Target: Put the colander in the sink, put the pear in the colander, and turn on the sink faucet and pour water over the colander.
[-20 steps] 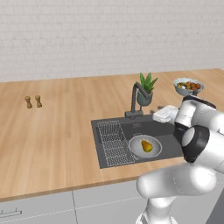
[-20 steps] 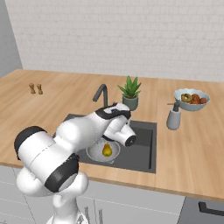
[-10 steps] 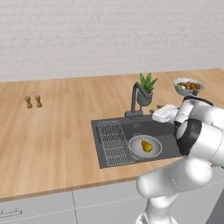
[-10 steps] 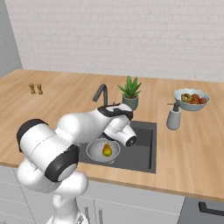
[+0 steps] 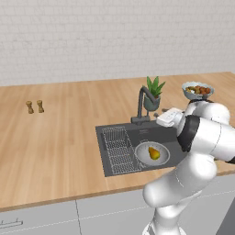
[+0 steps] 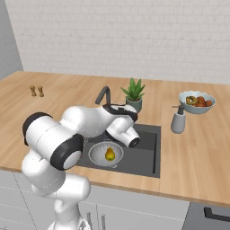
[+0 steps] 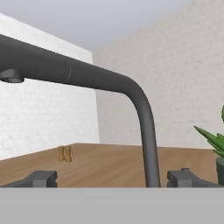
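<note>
The light grey colander (image 5: 146, 158) (image 6: 98, 155) lies in the dark sink (image 5: 146, 136) (image 6: 146, 144) with the yellow-green pear (image 5: 154, 153) (image 6: 109, 154) inside it. The dark sink faucet (image 5: 141, 103) (image 6: 103, 95) stands at the basin's back edge, and no water shows at its spout. My gripper (image 5: 166, 117) (image 6: 117, 109) hovers just beside the faucet, level with its lower neck. In the hand view the gripper (image 7: 113, 178) is open, and the faucet neck (image 7: 147, 131) rises between the two fingertips (image 7: 42, 178), nearer the right one, with the spout running overhead.
A potted green plant (image 5: 153, 93) (image 6: 133, 93) stands right behind the faucet. A grey soap dispenser (image 6: 178, 121) and a bowl of fruit (image 5: 197, 90) (image 6: 196, 101) sit beside the sink. Two small shakers (image 5: 35, 106) (image 6: 37, 91) stand far off on the wooden counter (image 5: 59, 137).
The hand has edged a little closer to the faucet and the elbow has swung. The jaws stay open. Colander and pear have not moved.
</note>
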Available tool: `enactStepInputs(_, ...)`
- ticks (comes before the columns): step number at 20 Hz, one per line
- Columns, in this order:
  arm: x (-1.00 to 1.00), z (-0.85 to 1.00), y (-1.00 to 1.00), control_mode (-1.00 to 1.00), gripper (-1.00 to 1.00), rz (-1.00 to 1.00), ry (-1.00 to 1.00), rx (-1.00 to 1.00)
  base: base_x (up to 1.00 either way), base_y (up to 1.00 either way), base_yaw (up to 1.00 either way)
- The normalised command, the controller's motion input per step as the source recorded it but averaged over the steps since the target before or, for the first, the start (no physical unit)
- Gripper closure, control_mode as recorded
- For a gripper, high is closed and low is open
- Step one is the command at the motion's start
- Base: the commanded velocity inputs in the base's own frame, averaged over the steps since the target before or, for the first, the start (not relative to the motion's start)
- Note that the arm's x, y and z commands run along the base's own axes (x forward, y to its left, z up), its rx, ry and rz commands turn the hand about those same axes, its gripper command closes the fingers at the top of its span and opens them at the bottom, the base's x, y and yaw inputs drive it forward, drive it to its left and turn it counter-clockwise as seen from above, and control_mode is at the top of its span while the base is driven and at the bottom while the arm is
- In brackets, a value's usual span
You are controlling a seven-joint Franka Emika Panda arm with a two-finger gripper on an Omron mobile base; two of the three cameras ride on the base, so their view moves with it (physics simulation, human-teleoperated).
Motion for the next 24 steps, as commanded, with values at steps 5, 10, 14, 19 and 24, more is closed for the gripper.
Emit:
enactStepInputs(5, 0.13, -0.07, 0.00, -1.00, -1.00, 0.12, 0.00, 0.00, 0.00, 0.00, 0.00)
enactStepInputs(10, 0.09, -0.01, 0.00, -1.00, -1.00, 0.07, -0.01, 0.00, 0.00, 0.00, 0.00)
enactStepInputs(14, 0.28, -0.09, 0.00, -1.00, -1.00, 0.02, 0.00, 0.00, 0.00, 0.00, 0.00)
enactStepInputs(19, 0.34, -0.18, 0.00, -1.00, -1.00, 0.00, 0.00, 0.00, 0.00, 0.00, 0.00)
enactStepInputs(24, 0.26, -0.29, -0.01, -1.00, -1.00, 0.00, 0.00, 0.00, 0.00, 0.00, 0.00)
